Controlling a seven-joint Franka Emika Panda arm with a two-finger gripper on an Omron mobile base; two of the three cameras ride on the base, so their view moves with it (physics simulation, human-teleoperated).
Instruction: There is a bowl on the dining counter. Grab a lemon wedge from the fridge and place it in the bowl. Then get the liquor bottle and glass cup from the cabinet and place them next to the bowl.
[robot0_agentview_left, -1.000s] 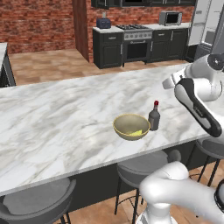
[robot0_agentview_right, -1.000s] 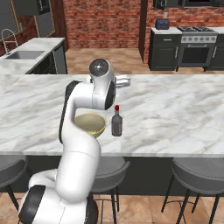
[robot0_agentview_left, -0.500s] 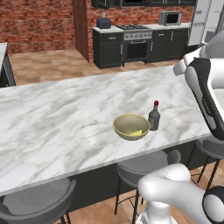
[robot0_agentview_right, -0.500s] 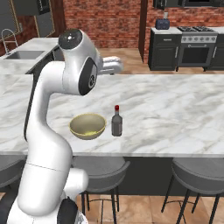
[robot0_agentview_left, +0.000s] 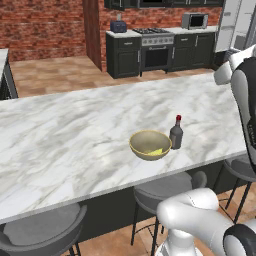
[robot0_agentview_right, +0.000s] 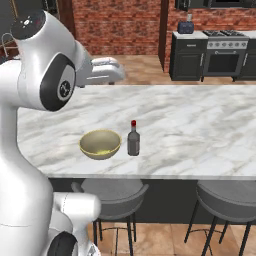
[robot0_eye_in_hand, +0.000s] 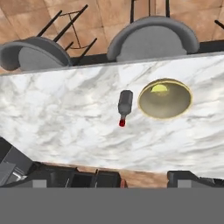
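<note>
On the white marble dining counter (robot0_agentview_left: 75, 135) sits the tan bowl (robot0_agentview_left: 150, 145) (robot0_agentview_right: 100, 144) (robot0_eye_in_hand: 165, 99). A small yellow lemon wedge (robot0_agentview_left: 157, 151) (robot0_eye_in_hand: 159, 89) lies inside it. The dark liquor bottle (robot0_agentview_left: 176, 133) (robot0_agentview_right: 133, 139) (robot0_eye_in_hand: 124, 104) with a red cap stands upright right beside the bowl. My arm (robot0_agentview_right: 47, 75) is raised high at the counter's near side, well above both. From up there the hand view looks straight down on them, with nothing between the open jaws. The glass cup is out of view. The grey fridge (robot0_agentview_left: 235, 22) stands at the far right.
Grey stools (robot0_agentview_right: 112, 192) (robot0_agentview_right: 227, 200) stand under the counter's near edge. Across the brick-walled room are black low cabinets and a stove (robot0_agentview_left: 156, 47), with a microwave (robot0_agentview_left: 195, 20) and a toaster (robot0_agentview_left: 118, 26) on top. A sink counter (robot0_agentview_right: 7, 42) lies far left.
The arm has lifted up and back from beside the bottle, rearing tall near the base. Bowl, lemon wedge and bottle have stayed put.
</note>
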